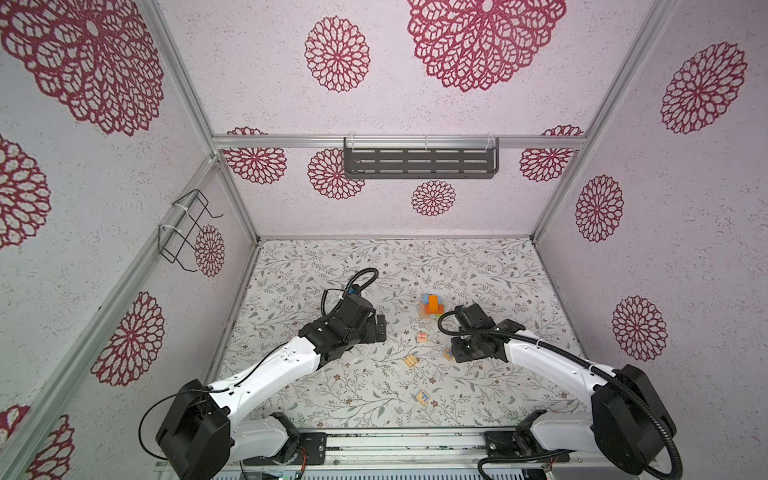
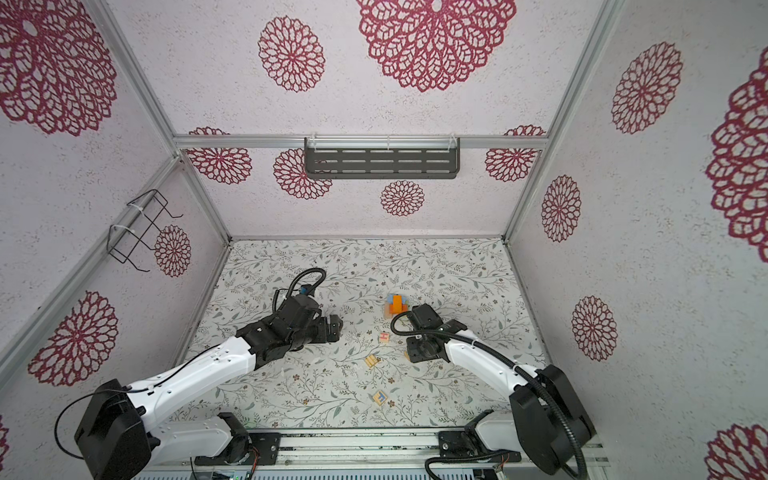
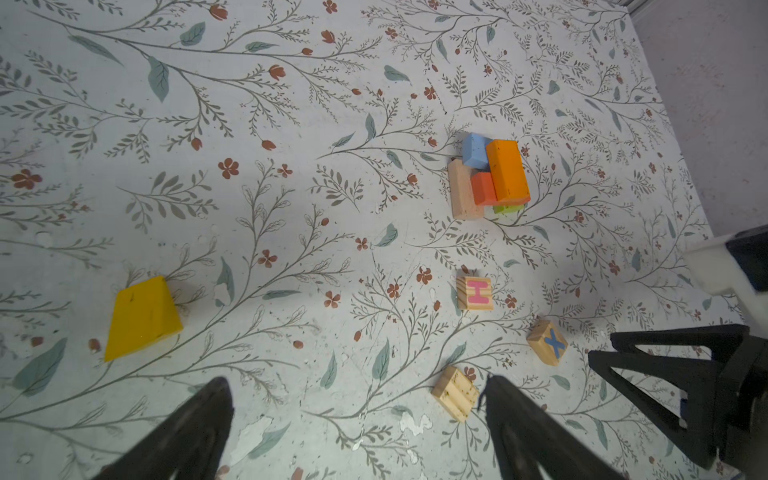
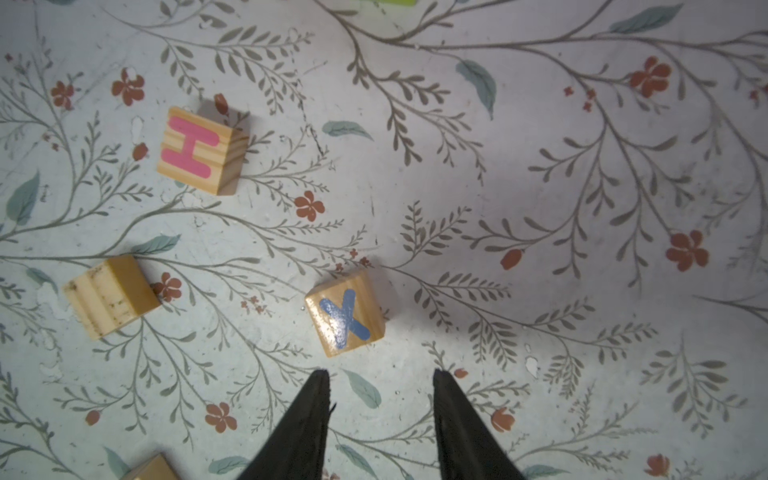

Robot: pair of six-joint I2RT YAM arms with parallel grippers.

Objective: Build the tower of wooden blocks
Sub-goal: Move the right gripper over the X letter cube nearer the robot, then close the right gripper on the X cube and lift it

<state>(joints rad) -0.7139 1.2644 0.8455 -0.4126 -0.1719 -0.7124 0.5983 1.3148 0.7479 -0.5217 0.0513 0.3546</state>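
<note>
- Sitting toward the back of the flower-print table [image 1: 316, 266], the tower [image 1: 432, 306] is a small stack of tan, lime, blue and orange wood blocks with a long orange bar on top.
- Left pincer [image 3: 355, 384] is spread wide and empty, with a yellow wooden wedge [image 3: 141, 318] lying loose near it.
- Right pincer [image 4: 382, 374] has just a narrow gap with nothing in it, right beside the natural wood cube with a blue X [image 4: 345, 316].
- The pink-H wood cube [image 4: 199, 151] and a plain wood cube [image 4: 110, 295] lie apart nearby.
</note>
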